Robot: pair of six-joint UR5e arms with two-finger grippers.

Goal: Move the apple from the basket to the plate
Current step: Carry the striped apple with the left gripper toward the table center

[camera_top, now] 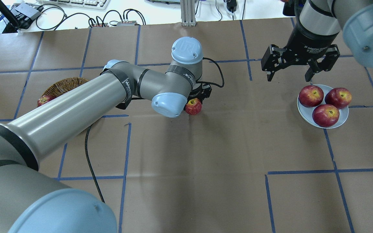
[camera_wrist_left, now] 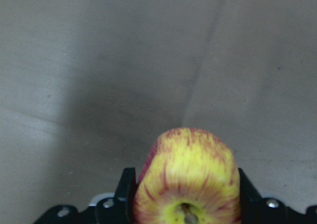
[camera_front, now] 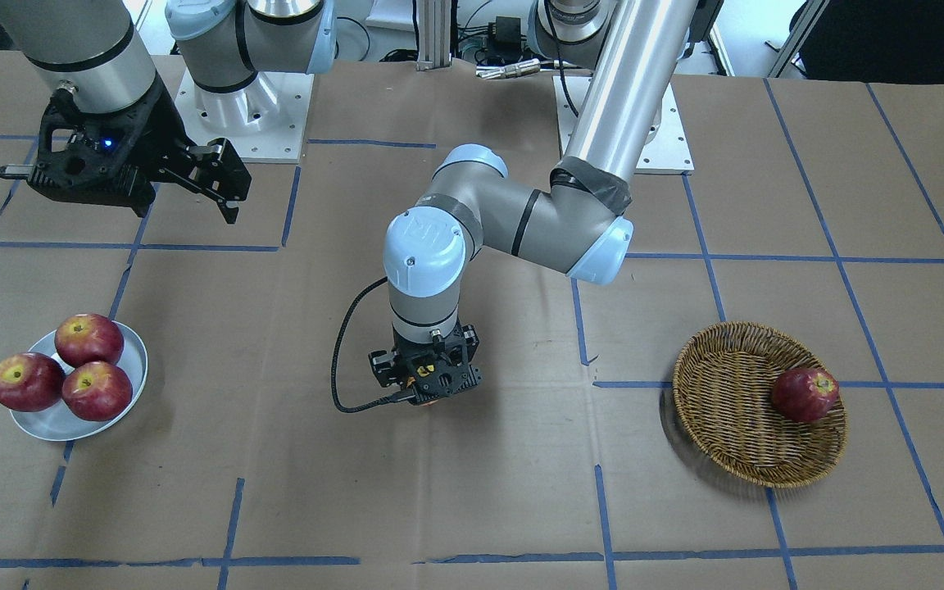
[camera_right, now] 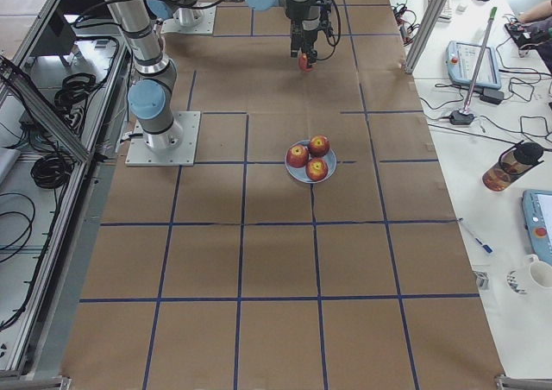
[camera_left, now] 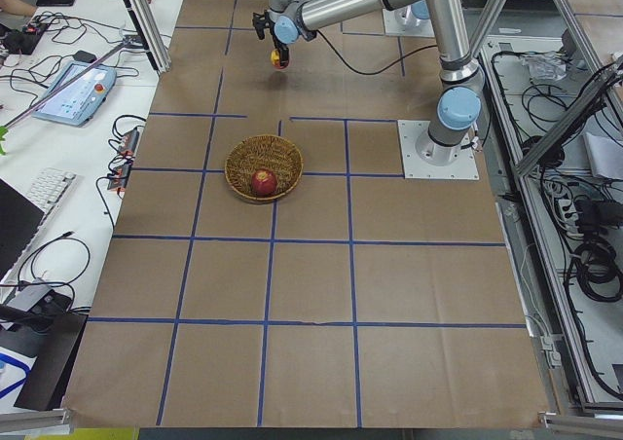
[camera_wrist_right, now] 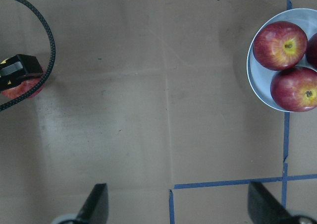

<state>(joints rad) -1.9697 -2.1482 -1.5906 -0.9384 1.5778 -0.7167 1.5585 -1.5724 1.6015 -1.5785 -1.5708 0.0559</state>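
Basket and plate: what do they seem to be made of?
The basket looks like woven wicker, matte brown and tan; interlaced strands show on its wall and rim. The plate is smooth, glossy, pale grey-white; likely glazed ceramic, though plastic cannot be ruled out.

Robotics lab: tape-gridded table [camera_front: 472,508], cables [camera_left: 589,255], teach pendant [camera_left: 70,91].
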